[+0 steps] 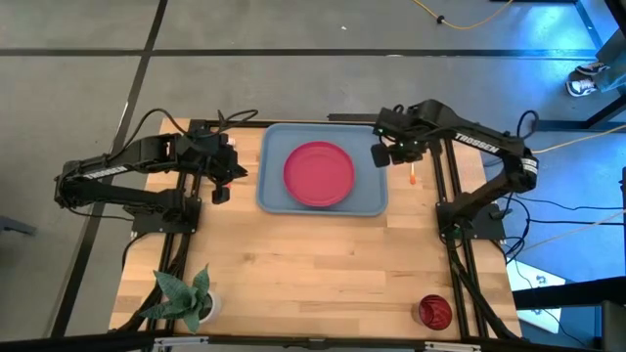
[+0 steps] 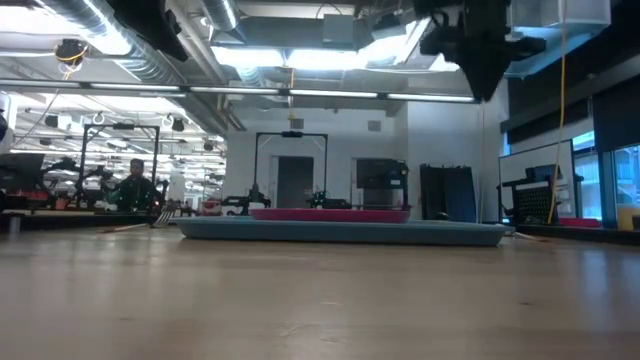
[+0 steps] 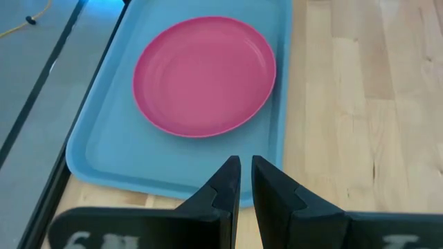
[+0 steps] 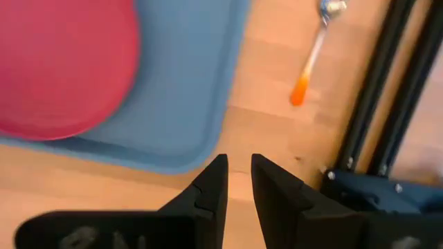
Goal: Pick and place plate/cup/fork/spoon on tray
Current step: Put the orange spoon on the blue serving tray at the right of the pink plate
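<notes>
On tray (image 1: pixel 372 200): plate (image 1: pixel 319 174).

Two dark, matte-black jointed arms are seen, the right one lettered "TROSSEN" in white. Each black hand, the left hand (image 3: pixel 245 181) and the right hand (image 4: pixel 237 181), is formed of two flat angular fingers. Thin black cables are looped along the links.

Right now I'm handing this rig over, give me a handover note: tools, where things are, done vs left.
Left tool: nearly shut, empty, beside the tray's left edge.
Right tool: nearly shut, empty, by the tray's right edge.
Done: plate lies flat on the tray.
Left: cup sits at the table's near right corner. An orange-handled spoon lies on the table right of the tray. The fork lies on the table left of the tray.
</notes>
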Tool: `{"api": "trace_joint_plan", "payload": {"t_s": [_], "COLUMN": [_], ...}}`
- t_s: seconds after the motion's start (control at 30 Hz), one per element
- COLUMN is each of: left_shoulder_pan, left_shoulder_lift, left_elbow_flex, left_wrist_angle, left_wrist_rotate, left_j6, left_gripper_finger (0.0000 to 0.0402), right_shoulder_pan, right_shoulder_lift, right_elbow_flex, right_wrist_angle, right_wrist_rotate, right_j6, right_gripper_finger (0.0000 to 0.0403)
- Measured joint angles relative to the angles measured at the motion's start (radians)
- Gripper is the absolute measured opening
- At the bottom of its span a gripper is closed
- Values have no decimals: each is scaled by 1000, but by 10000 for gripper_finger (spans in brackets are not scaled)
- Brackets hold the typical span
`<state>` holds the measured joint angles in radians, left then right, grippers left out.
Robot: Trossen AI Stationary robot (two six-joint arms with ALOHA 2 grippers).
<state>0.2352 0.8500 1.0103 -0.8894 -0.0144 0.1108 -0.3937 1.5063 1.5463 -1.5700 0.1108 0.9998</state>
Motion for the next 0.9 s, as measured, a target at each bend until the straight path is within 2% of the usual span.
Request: {"api": "trace_joint_plan", "payload": {"t_s": [0.13,0.3,0.5,0.9], "left_shoulder_pan": [0,0,0,1], "left_shoulder_lift": [0,0,0,2], "left_elbow_flex": [0,0,0,0], "left_wrist_angle": [0,0,6,35], "left_wrist_rotate": [1,1,1,-55], "left_j6": [-5,-4,3,-40], "left_gripper_finger": [30,30,30,30], "right_shoulder_pan": [-28,-68,-118,-159], "right_shoulder_lift": [0,1,1,1], "right_elbow_flex": [-94,-190,-242,-277], "right_wrist_angle": [-1,42,119,131], "right_wrist_rotate": [0,1,61,57], "right_j6": [67,70,39,-14], "right_gripper_finger": [71,71,71,71]}}
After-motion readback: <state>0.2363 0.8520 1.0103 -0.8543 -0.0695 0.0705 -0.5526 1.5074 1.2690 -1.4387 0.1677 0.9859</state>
